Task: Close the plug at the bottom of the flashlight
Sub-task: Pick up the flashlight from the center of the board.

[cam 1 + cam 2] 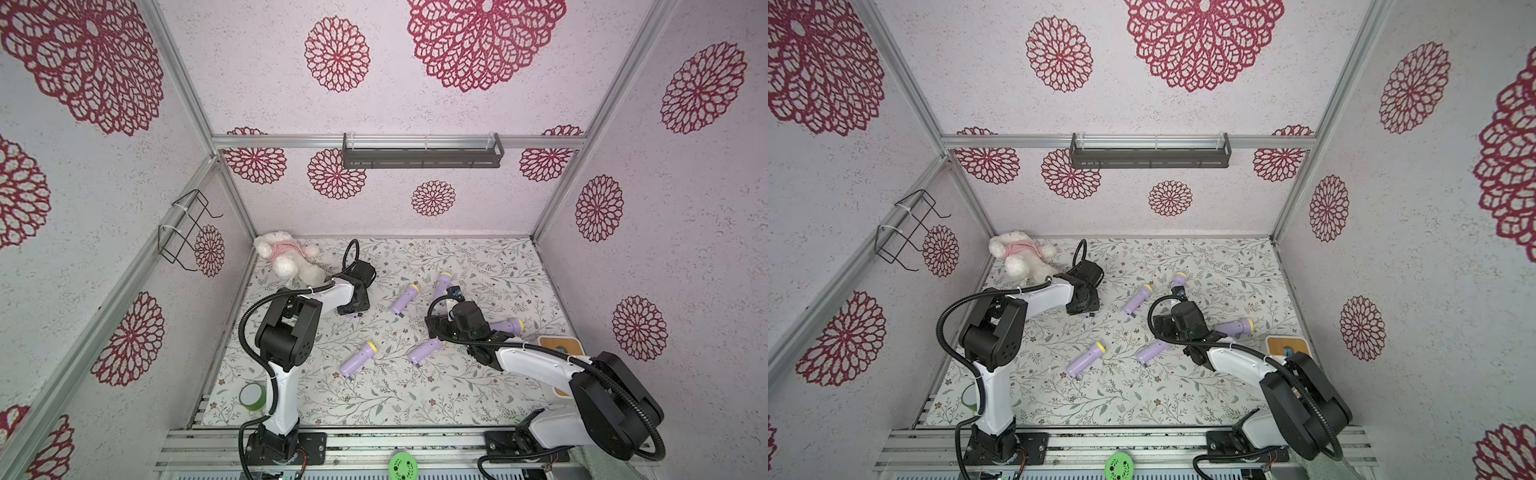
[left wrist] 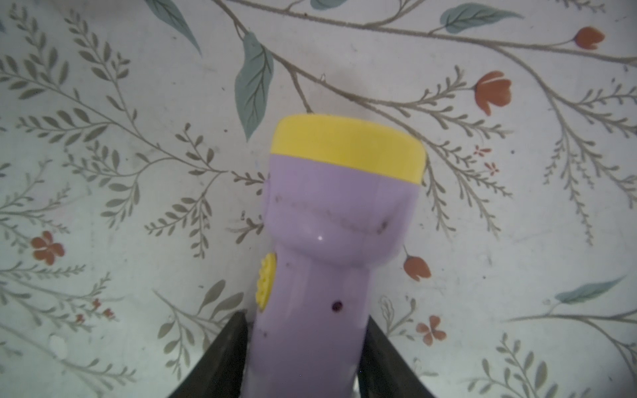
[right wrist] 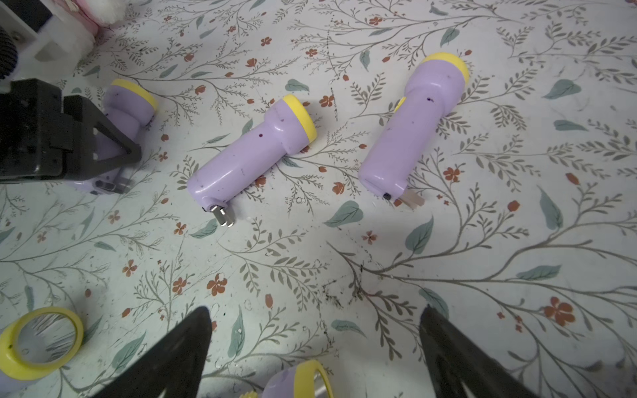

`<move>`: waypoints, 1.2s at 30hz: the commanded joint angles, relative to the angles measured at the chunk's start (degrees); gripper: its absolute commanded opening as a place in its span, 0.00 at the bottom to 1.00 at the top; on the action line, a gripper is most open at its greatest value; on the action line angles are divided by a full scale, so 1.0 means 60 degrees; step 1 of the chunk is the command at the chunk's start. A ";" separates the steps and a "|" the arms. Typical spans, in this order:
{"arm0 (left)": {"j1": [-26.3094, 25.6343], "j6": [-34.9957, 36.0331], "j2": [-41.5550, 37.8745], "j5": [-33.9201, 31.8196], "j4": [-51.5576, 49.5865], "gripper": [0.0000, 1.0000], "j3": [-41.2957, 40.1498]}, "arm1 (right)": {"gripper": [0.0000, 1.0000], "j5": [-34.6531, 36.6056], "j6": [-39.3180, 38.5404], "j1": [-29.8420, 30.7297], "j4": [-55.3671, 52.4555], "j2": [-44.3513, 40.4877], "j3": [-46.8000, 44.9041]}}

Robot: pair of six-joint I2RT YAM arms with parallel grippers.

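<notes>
Both top views show several purple flashlights with yellow heads lying on the floral mat. My left gripper (image 2: 306,314) is closing on the body of one flashlight (image 2: 331,220), one finger on each side. In the right wrist view that gripper (image 3: 69,138) covers the flashlight's middle, and its metal plug (image 3: 112,186) sticks out at the bottom end. In a top view the left gripper (image 1: 353,309) hides this flashlight almost fully. My right gripper (image 3: 315,310) is open above the mat, apart from it, with the head of another flashlight (image 3: 303,379) just below.
Loose flashlights lie mid-mat (image 1: 405,298) (image 1: 442,284) (image 1: 359,358) (image 1: 424,352) and beside the right arm (image 1: 505,326), two with plugs folded out (image 3: 224,215) (image 3: 412,200). A plush toy (image 1: 286,255) sits back left, a green tape roll (image 1: 252,397) front left, a wooden board (image 1: 559,347) right.
</notes>
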 commanded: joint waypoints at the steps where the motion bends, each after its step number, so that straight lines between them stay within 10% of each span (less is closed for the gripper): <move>1: -0.0071 -0.0151 0.0307 -0.0261 -0.0393 0.48 -0.0038 | 0.95 0.0207 -0.0199 0.0083 0.0166 0.0042 0.0164; 9: -0.0090 -0.0154 0.0263 -0.0376 -0.0404 0.38 -0.0148 | 0.95 0.0316 -0.0231 0.0154 0.0100 0.0103 0.0222; 16: -0.0105 -0.0217 -0.0101 -0.0187 -0.0653 0.00 0.0108 | 0.96 0.0235 -0.0352 0.0230 0.0276 0.0003 0.0161; 29: -0.0036 -0.0456 -0.2070 0.2949 -0.1297 0.00 0.1502 | 0.99 -0.1270 0.0088 0.0349 0.1337 -0.1545 -0.0333; 36: 0.0205 -0.0844 -0.3500 0.5117 0.1187 0.00 0.0426 | 0.99 -0.2281 0.1346 0.0349 0.2284 -0.1940 -0.0325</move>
